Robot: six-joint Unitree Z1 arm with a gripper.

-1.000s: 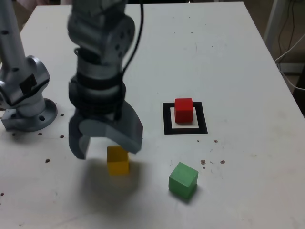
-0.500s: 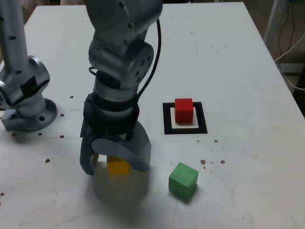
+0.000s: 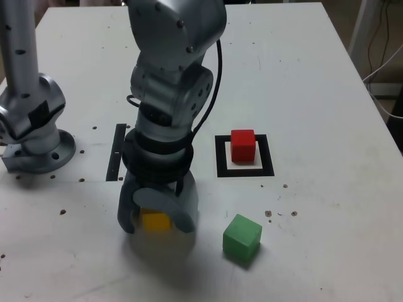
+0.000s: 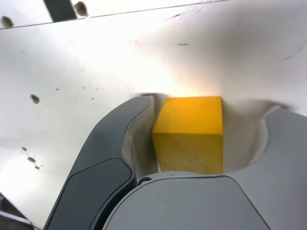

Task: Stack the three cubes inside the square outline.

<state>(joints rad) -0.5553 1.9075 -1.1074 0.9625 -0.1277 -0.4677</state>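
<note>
On the white surface (image 3: pixel 302 82), the yellow cube (image 4: pixel 189 134) sits between the parted jaws of the tool (image 4: pixel 208 129), apparently ungripped; the red cube (image 3: pixel 243 146) occupies the square outline (image 3: pixel 267 156). Picking up yellow seems the step in hand; next, close, then lift.

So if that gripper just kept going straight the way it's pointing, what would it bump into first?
That's unclear; the yellow cube already sits between the open gripper's fingers, but whether they'd meet the tabletop first can't be told.
</note>
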